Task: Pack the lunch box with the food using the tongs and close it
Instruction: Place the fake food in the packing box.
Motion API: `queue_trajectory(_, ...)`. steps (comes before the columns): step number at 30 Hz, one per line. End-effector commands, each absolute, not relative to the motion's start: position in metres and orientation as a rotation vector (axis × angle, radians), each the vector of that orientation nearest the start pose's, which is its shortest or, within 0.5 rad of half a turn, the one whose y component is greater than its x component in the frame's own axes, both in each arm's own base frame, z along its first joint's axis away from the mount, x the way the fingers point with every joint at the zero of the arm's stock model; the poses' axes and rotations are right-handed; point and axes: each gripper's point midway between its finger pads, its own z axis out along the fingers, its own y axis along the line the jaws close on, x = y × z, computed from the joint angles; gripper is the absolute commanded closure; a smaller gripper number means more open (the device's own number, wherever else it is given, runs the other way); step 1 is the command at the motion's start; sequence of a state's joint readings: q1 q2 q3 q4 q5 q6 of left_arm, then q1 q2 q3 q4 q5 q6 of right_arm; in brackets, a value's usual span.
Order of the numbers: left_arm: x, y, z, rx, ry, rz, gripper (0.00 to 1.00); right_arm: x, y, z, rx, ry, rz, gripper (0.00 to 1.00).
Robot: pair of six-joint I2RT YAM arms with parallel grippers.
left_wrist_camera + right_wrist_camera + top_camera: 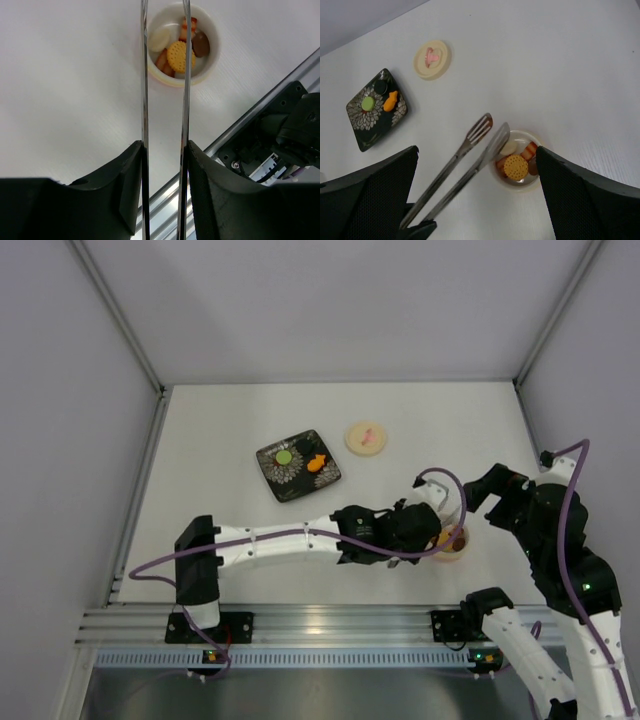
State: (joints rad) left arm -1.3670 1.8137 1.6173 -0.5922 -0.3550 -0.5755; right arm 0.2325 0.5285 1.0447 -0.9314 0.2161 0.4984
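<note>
The left gripper (164, 150) is clamped on the tongs (144, 100), whose tips reach the lunch box (214, 35) holding the food (180, 56). The right gripper (476, 152) hangs above, fingers wide apart. Farther across the white table (200, 440) lie the lid (431, 59) and a dark plate (360, 135); pale walls stand behind.

Left fingers (126, 187) clamped (arm (290, 539) outstretched), right fingers (590, 200) spread
</note>
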Motion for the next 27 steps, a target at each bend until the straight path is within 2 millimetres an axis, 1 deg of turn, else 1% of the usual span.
queue_trajectory(1,0.169,-0.431,0.254,0.557,2.125,-0.609,0.56,0.185,0.021,0.296,0.409,1.930,0.243,0.01)
queue_trajectory(2,0.185,-0.413,0.267,0.487,2.113,-0.600,0.56,0.185,0.021,0.294,0.408,1.935,0.244,0.01)
queue_trajectory(3,0.203,-0.389,0.269,0.420,2.127,-0.565,0.55,0.186,0.022,0.293,0.409,1.937,0.246,0.01)
queue_trajectory(4,0.202,-0.387,0.262,0.417,2.140,-0.552,0.55,0.186,0.022,0.292,0.407,1.941,0.248,0.01)
queue_trajectory(5,0.223,-0.361,0.266,0.337,2.147,-0.507,0.55,0.186,0.023,0.291,0.407,1.942,0.252,0.01)
queue_trajectory(7,0.242,-0.333,0.262,0.256,2.164,-0.456,0.55,0.187,0.024,0.290,0.407,1.942,0.255,0.01)
queue_trajectory(8,0.260,-0.306,0.254,0.185,2.178,-0.407,0.54,0.187,0.024,0.289,0.407,1.941,0.259,0.01)
queue_trajectory(9,0.266,-0.294,0.248,0.166,2.199,-0.394,0.53,0.187,0.025,0.289,0.408,1.943,0.261,0.01)
queue_trajectory(10,0.272,-0.283,0.247,0.138,2.202,-0.389,0.53,0.187,0.025,0.287,0.405,1.946,0.260,0.00)
queue_trajectory(11,0.283,-0.264,0.235,0.090,2.223,-0.346,0.53,0.188,0.026,0.287,0.404,1.946,0.266,0.01)
queue_trajectory(13,0.289,-0.251,0.225,0.073,2.243,-0.327,0.51,0.189,0.026,0.285,0.406,1.950,0.266,0.01)
queue_trajectory(14,0.296,-0.240,0.222,0.041,2.249,-0.314,0.51,0.189,0.027,0.284,0.405,1.951,0.271,0.01)
queue_trajectory(15,0.298,-0.236,0.213,0.035,2.261,-0.308,0.50,0.189,0.027,0.284,0.404,1.950,0.272,0.00)
queue_trajectory(16,0.299,-0.235,0.207,0.035,2.281,-0.332,0.50,0.190,0.028,0.283,0.405,1.951,0.273,0.01)
queue_trajectory(17,0.304,-0.228,0.202,0.010,2.293,-0.335,0.50,0.190,0.028,0.282,0.404,1.955,0.274,0.01)
queue_trajectory(18,0.305,-0.227,0.193,0.008,2.305,-0.346,0.50,0.190,0.028,0.282,0.403,1.956,0.277,0.01)
queue_trajectory(22,0.308,-0.219,0.174,-0.014,2.345,-0.343,0.50,0.189,0.028,0.280,0.404,1.957,0.275,0.00)
queue_trajectory(27,0.309,-0.221,0.158,0.000,2.377,-0.347,0.50,0.188,0.028,0.279,0.402,1.959,0.273,0.00)
